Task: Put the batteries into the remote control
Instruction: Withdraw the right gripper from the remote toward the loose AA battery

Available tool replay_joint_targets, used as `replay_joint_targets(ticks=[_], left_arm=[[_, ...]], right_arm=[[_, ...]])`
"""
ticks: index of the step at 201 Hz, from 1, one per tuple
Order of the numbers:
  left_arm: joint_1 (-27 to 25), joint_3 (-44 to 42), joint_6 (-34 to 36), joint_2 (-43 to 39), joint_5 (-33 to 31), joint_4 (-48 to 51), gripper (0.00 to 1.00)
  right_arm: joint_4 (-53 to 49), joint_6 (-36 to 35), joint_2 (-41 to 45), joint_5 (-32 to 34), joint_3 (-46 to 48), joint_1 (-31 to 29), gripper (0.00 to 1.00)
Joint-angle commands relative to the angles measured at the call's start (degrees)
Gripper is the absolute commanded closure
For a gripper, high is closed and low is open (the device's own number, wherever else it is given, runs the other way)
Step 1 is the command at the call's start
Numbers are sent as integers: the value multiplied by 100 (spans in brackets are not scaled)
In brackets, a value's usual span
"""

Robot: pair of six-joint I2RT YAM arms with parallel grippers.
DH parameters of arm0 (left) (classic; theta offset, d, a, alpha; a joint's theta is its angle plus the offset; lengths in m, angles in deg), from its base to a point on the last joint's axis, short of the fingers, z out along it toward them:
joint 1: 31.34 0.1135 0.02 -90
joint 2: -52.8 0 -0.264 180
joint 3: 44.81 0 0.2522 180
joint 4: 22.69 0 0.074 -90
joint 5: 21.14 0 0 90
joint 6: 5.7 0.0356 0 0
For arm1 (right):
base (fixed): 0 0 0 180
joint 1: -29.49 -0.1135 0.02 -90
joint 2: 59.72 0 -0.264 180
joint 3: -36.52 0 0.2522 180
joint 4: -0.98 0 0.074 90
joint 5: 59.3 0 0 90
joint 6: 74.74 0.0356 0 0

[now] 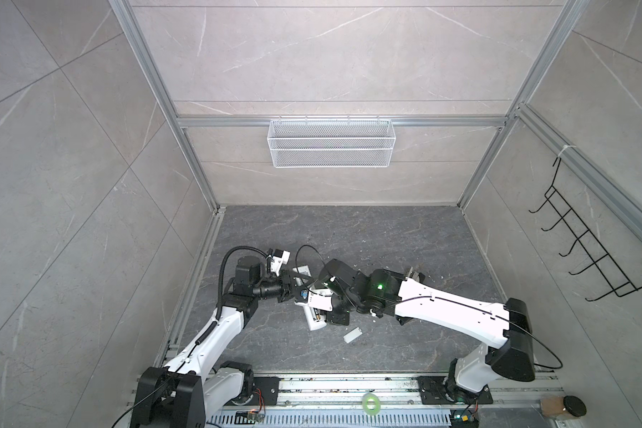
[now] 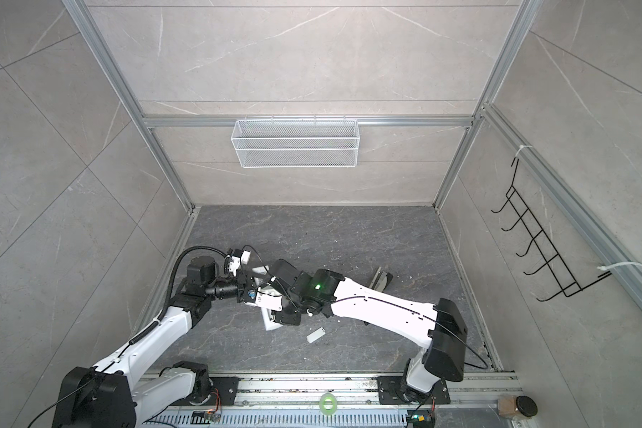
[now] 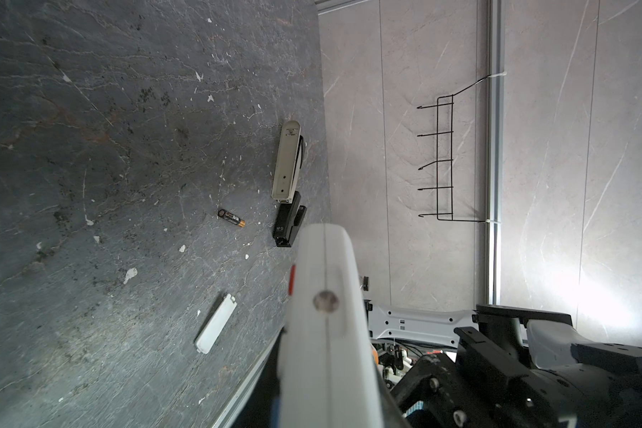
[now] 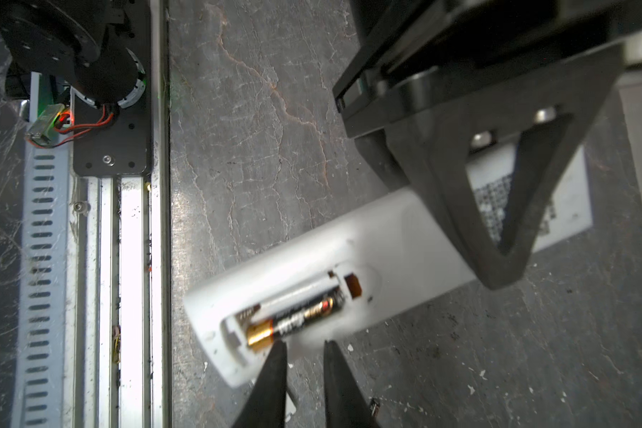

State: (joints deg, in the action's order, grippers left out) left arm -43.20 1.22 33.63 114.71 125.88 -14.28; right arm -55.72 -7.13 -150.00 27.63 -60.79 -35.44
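My left gripper (image 1: 293,288) is shut on the remote control (image 4: 364,244) and holds it off the table with its plain white back showing. The remote's battery bay is uncovered, and one battery (image 4: 298,318) lies in it, gold end toward the remote's free end. My right gripper (image 4: 304,346) stands by the battery bay, its two dark fingertips a little apart with nothing between them. The second battery (image 3: 231,217) lies loose on the dark stone table. In the left wrist view the remote (image 3: 323,315) fills the foreground and hides the jaws.
The loose white cover (image 1: 352,335) lies on the table near the remote. A stapler (image 3: 286,163) lies open further right. A wire basket (image 1: 330,142) hangs on the back wall, a black hook rack (image 1: 586,241) on the right wall. The metal rail (image 4: 134,259) runs along the front.
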Motion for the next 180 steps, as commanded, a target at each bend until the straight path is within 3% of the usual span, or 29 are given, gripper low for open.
replay_joint_targets(ticks=[1,29,64,103,180], left_arm=[[8,234,385,-110,-66,270,100],[10,174,504,-139,-213,329,100],[8,228,842,-258,-384,625,100],[8,84,810,-184,-386,422,100],[8,-120,573,-81,-298,28,100]], right_arm=[[-139,571,473,32,191,5,68],[-467,1176,645,300,320,278,57],[-823,1752,598,-182,590,1221,47],[-1215,1971,60,-182,678,1817,43],[-1013,2041,-1103,-527,765,2574,44]])
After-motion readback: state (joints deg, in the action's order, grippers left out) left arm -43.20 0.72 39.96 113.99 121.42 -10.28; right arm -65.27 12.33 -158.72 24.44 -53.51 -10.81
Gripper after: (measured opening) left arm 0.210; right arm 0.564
